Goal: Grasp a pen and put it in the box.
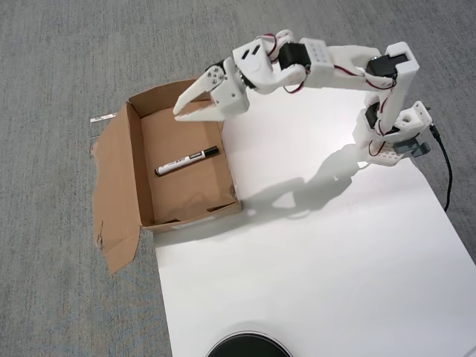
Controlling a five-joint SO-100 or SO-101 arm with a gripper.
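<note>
The pen (187, 161), a slim white marker with black ends, lies flat on the floor of the box (141, 162), slanted across its middle. The box is brown cardboard, open-topped, with a wide flap splayed out on its left side. My gripper (181, 112) hangs above the box's far right corner, fingers pointing left. Its jaws are shut with nothing between them. It is well clear of the pen.
A white sheet (312, 253) covers the floor to the right of the box and carries the arm's base (394, 137). Grey carpet (52, 223) surrounds everything. A dark round object (249, 346) sits at the bottom edge. A black cable (446, 175) runs from the base.
</note>
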